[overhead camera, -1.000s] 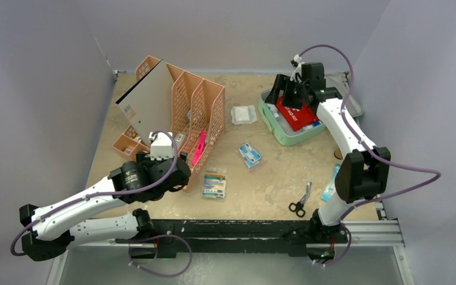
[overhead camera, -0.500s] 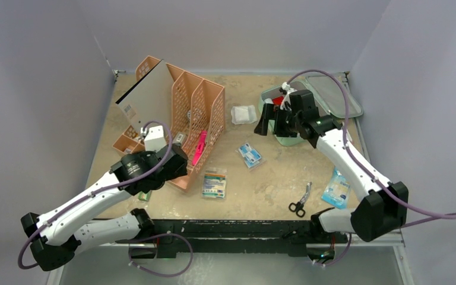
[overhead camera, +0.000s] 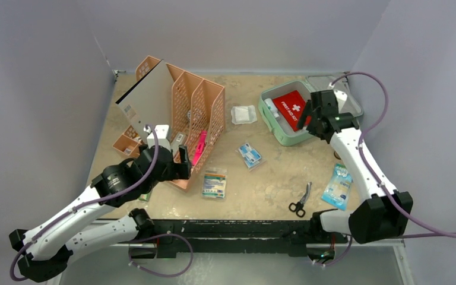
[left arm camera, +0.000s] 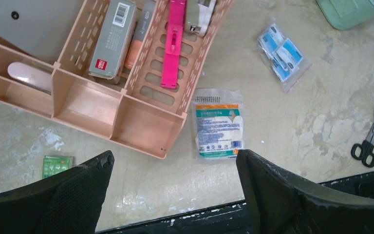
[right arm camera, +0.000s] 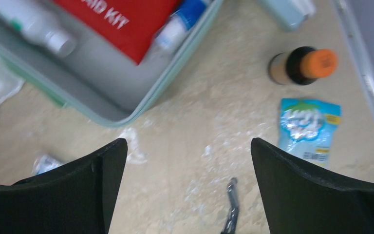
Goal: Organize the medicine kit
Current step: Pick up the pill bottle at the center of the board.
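The right jaws have drawn back from over the kit and hang wide open, empty, above its near right edge. The red pouch lies inside the kit, far right on the tabletop. The left jaws, open and empty, hover by the rack.

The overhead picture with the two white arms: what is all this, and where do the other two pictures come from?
Those are two robot arms bolted to the near edge of a table, seen by a camera above. The other two pictures come from a camera on each wrist; the dark shapes at the bottom are that arm's own fingers. The left gripper hangs by the orange rack. The right gripper is near the green case, which holds a red pouch. Scissors and a white packet lie loose. Both grippers are open, holding nothing.
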You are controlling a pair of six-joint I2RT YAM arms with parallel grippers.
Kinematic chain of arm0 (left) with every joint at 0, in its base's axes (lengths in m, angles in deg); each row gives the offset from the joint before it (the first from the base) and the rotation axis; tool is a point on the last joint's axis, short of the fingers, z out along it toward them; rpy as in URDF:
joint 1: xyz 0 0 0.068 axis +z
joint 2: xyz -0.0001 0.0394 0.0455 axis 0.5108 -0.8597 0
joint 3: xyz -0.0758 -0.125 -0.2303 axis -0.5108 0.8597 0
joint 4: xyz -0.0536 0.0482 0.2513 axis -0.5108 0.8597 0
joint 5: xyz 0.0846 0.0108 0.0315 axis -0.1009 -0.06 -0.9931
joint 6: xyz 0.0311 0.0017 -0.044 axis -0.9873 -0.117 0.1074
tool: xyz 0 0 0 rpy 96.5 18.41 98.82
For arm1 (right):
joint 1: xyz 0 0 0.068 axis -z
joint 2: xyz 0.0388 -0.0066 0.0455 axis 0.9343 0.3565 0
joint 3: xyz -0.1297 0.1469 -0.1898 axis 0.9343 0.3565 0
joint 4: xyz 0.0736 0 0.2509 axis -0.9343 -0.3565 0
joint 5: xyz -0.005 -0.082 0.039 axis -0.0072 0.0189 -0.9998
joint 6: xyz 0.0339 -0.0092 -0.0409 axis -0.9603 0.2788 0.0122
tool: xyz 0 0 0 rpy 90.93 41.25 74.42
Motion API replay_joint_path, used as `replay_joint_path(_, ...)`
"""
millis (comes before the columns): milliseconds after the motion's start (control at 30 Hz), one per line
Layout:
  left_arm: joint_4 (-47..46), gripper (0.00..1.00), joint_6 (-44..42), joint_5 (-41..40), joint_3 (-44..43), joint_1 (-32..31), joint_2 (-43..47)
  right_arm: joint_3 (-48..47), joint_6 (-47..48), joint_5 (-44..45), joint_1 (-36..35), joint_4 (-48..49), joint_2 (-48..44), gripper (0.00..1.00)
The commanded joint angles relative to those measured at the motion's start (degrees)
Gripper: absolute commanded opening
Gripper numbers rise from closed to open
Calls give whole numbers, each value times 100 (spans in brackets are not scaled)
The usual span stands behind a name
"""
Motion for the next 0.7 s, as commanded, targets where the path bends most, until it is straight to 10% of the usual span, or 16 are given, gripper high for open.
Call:
replay_joint_path(0, -469, 95, -795, 423, 22, 26, 111, -305, 403, 582, 587, 124, 299, 99)
replay_joint_path(667, -579, 94, -2625, 1013, 191, 26, 4, -581, 1480, -476, 2669, 513, 1529, 72)
